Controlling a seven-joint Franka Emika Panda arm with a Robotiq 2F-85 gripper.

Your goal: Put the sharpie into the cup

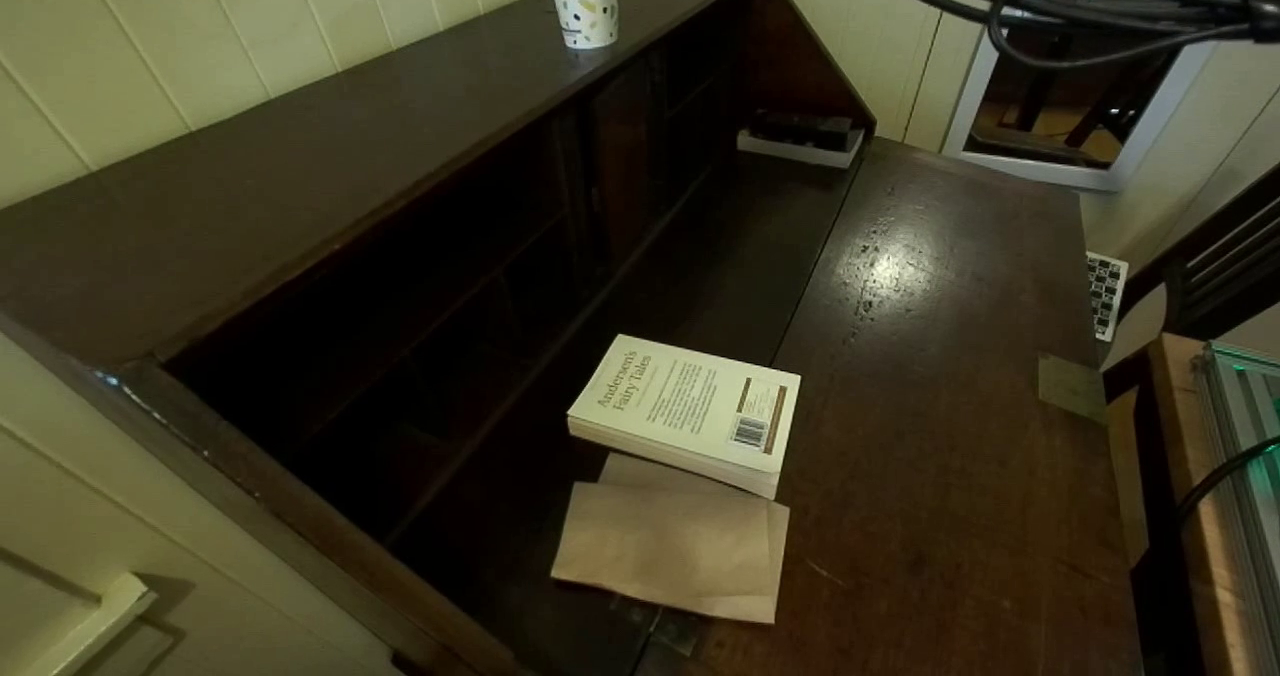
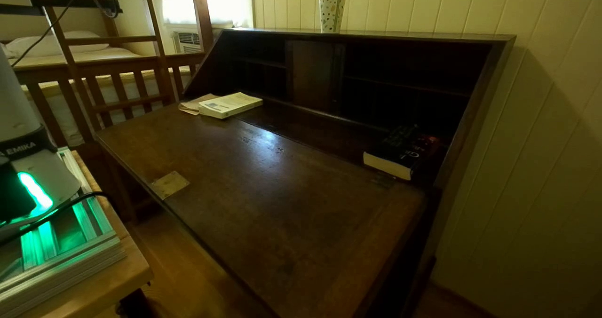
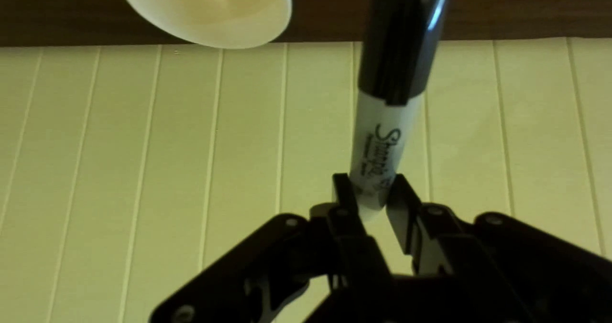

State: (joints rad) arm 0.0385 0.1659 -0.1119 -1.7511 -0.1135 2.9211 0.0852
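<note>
My gripper (image 3: 370, 191) shows only in the wrist view, shut on the lower end of the sharpie (image 3: 382, 136). The sharpie has a white-grey labelled barrel and a black cap that points to the top of the picture, where it leaves the frame. The cup (image 3: 215, 7) is at the upper left of the wrist view, with part of its pale inside showing. It is apart from the sharpie in that picture. In both exterior views the speckled white cup (image 1: 586, 1) (image 2: 332, 11) stands upright on the desk's top shelf. The gripper and sharpie are out of both exterior views.
The dark desk's top shelf (image 1: 400, 86) runs along the panelled wall (image 3: 248, 122). Below it are dark cubbyholes. A white book (image 1: 690, 406) and brown paper (image 1: 670, 551) lie on the desktop (image 2: 263, 205). A black book (image 2: 400, 153) lies at the desk's other end. Black cables (image 1: 1100, 11) hang overhead.
</note>
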